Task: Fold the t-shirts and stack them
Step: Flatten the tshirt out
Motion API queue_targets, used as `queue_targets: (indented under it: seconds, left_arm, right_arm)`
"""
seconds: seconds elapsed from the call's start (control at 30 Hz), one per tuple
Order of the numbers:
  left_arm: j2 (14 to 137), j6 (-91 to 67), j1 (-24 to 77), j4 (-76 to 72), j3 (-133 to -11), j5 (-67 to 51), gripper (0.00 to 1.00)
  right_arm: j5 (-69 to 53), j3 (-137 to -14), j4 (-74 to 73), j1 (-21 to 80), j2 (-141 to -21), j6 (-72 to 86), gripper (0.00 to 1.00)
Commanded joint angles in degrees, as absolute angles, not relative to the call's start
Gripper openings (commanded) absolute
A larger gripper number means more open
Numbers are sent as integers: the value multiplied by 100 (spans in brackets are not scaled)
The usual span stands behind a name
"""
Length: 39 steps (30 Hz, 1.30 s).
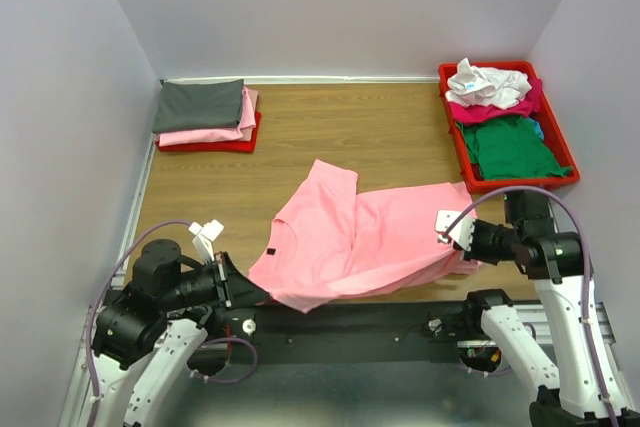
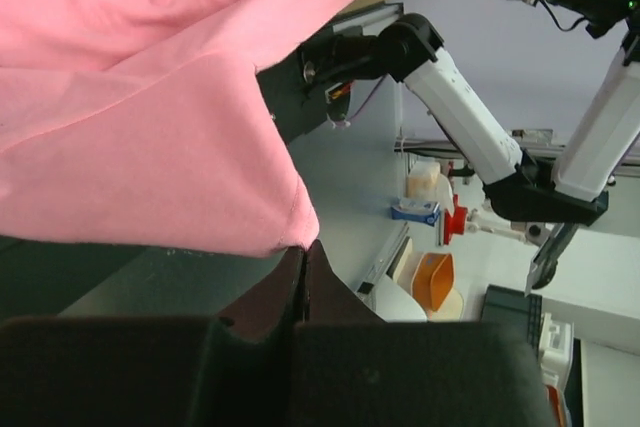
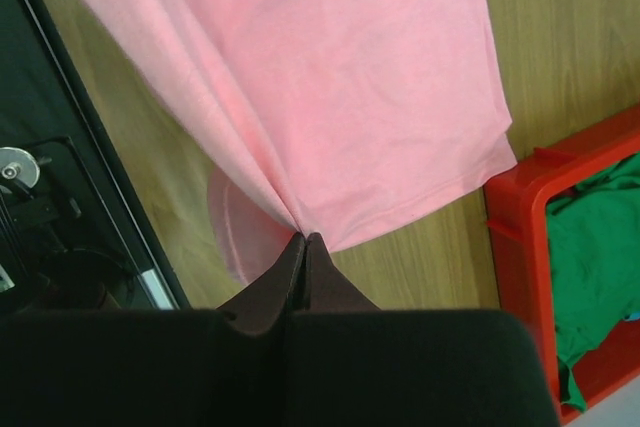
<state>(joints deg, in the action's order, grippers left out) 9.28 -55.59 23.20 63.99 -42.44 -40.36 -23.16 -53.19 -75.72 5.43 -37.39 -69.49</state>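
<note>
A light pink t-shirt (image 1: 350, 232) lies spread and rumpled across the near half of the wooden table, its dark neck tag (image 1: 270, 251) facing up. My left gripper (image 1: 250, 292) is shut on the shirt's near-left edge, which hangs over the table's front. In the left wrist view the fingertips (image 2: 303, 247) pinch a corner of the pink cloth (image 2: 150, 97). My right gripper (image 1: 462, 247) is shut on the near-right edge. The right wrist view shows its jaws (image 3: 305, 237) closed on bunched pink fabric (image 3: 340, 77). More t-shirts sit at the back.
A folded stack (image 1: 205, 112), dark grey over pink over red, rests at the back left. At the back right, a red tray (image 1: 520, 185) holds white (image 1: 488, 82), magenta (image 1: 500, 110) and green (image 1: 510, 147) shirts. Walls enclose the table.
</note>
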Motion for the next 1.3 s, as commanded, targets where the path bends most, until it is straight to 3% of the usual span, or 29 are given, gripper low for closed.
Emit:
queue_targets:
  seconds: [0.0,0.07,0.1,0.17,0.27,0.37,0.5,0.6,0.67,0.9,1.0,1.17,1.27]
  left_arm:
    - [1221,-5142,2285,6407,-4569,-4763,22]
    - [1466,-4740,2285,6399,-4850,-4799,35]
    - [1729,-4581,2285,6381,-5026,-4799,40]
    - [2159,-4151,2276,6249,-5605,-4738,51]
    - [2696,-3676,2294,6196,-6265,-4404,56]
    - [2935,-3402,2294,5715,-6408,-3781,56]
    - [3373,-3296,2294,3235,-4980,-3182,57]
    - [4829,-2946,2294,1982,-4815,-2797,57]
    - [6257,-2331,2285,1837,-5288,-2463,57]
    - [9486,-1215,2259,1828,-7706,-1381,57]
    - [10708,-1021,2259,2406,-8655,-1203,51]
    - [11732,-783,2259,2619,-9517,-1292,37]
    - [11979,-616,2250,2707,-9729,-1441,34]
  right_arm:
    - [-2311,-5309,-7954,519,-3972,-7101,18]
    - [-2285,-5343,-7954,527,-4016,-7171,39]
    - [-2224,-5361,-7928,527,-4043,-7224,57]
    - [-2154,-5475,-7858,519,-4087,-7269,75]
    - [-2118,-5660,-7743,519,-4297,-7164,87]
    - [-2223,-5696,-7393,519,-4587,-6620,89]
    - [-2259,-5151,-6023,527,-5245,-5199,90]
    - [-2189,-5027,-5222,501,-6062,-4232,84]
    - [-2154,-5106,-4862,484,-6527,-3817,80]
    - [-1881,-5352,-3657,387,-7435,-2963,76]
    - [-2153,-5248,-3297,361,-7594,-2585,76]
    - [-2224,-4958,-2918,317,-7603,-2364,76]
    - [-2215,-4904,-2839,281,-7568,-2347,76]
